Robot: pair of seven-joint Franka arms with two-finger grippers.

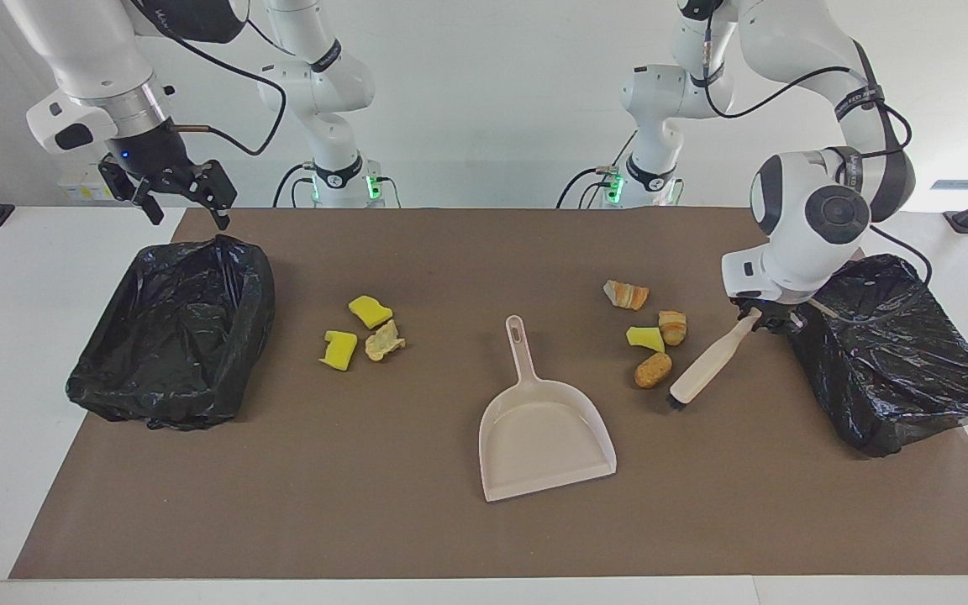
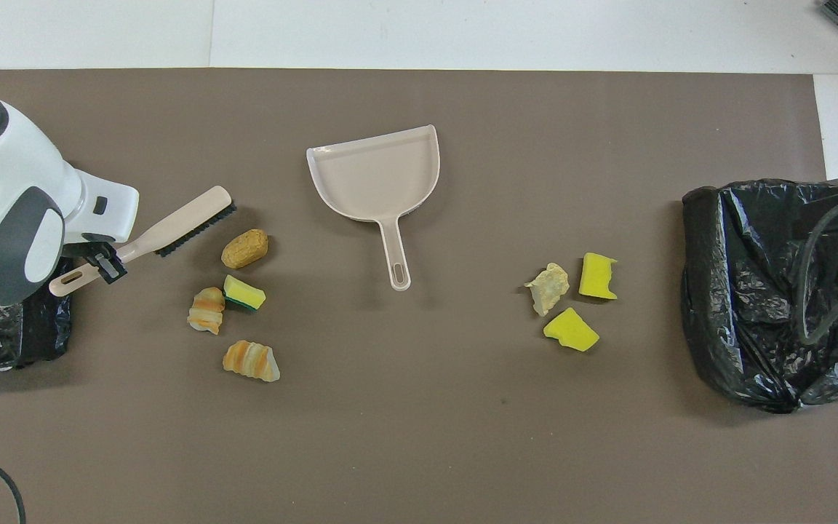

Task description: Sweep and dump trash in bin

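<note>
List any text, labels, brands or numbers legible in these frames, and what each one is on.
No text can be read in either view.
Black band on the left arm: light lettering, too small to read.
Dark upper section of the right arm: light lettering, too small to read.
Dustpan, brush, both bin bags: no markings visible.
</note>
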